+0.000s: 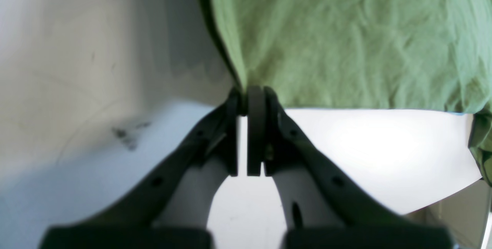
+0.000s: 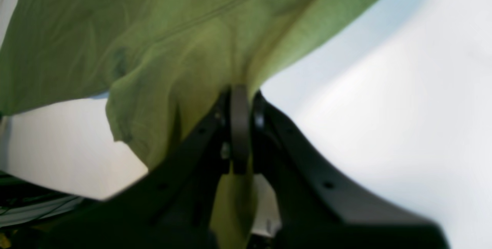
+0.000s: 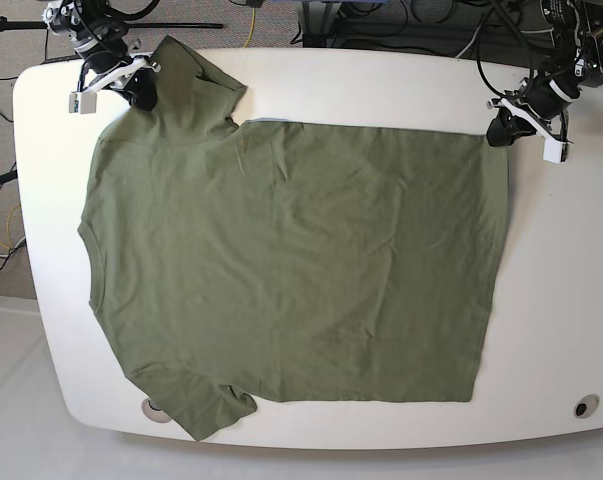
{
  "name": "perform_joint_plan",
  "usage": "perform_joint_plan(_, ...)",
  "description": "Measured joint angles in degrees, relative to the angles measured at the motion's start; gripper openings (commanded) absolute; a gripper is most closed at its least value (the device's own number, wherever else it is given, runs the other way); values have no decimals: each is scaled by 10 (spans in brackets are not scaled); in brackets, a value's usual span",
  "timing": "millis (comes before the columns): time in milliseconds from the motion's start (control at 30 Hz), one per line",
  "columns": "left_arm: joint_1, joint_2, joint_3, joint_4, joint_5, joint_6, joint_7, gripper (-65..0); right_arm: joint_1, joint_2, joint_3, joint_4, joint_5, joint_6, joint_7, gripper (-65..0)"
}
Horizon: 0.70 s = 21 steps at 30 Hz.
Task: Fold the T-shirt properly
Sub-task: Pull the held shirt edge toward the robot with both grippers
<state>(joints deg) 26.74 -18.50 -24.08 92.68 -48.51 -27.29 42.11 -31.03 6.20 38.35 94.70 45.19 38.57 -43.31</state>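
The olive-green T-shirt [image 3: 291, 260] lies spread flat on the white table [image 3: 561, 300], neck end to the left and hem to the right. At the far right hem corner, my left gripper [image 3: 500, 131] is shut on the cloth. In the left wrist view its fingertips [image 1: 246, 95] pinch the corner of the fabric [image 1: 346, 41]. My right gripper [image 3: 141, 97] is shut on the shirt at the far left, by the upper sleeve and shoulder. The right wrist view shows cloth [image 2: 153, 49] bunched and lifted at the closed tips [image 2: 240, 91].
Cables and stands run behind the table's far edge [image 3: 381, 25]. A round hole [image 3: 582, 406] sits in the near right corner and another [image 3: 156, 408] at the near left beside the lower sleeve. The table's edge [image 1: 442, 199] shows close to the left gripper.
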Motion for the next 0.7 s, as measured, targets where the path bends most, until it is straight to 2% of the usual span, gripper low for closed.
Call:
perform_joint_plan(300,43,-4,-28,34,-8,-6,-7,-650,-38,7,47,48,30,5,-2,-650)
perform_joint_plan(700,63,-8,-37,45,-4,-7,0,-650,-40,16,47,52,33,5,-19,-650)
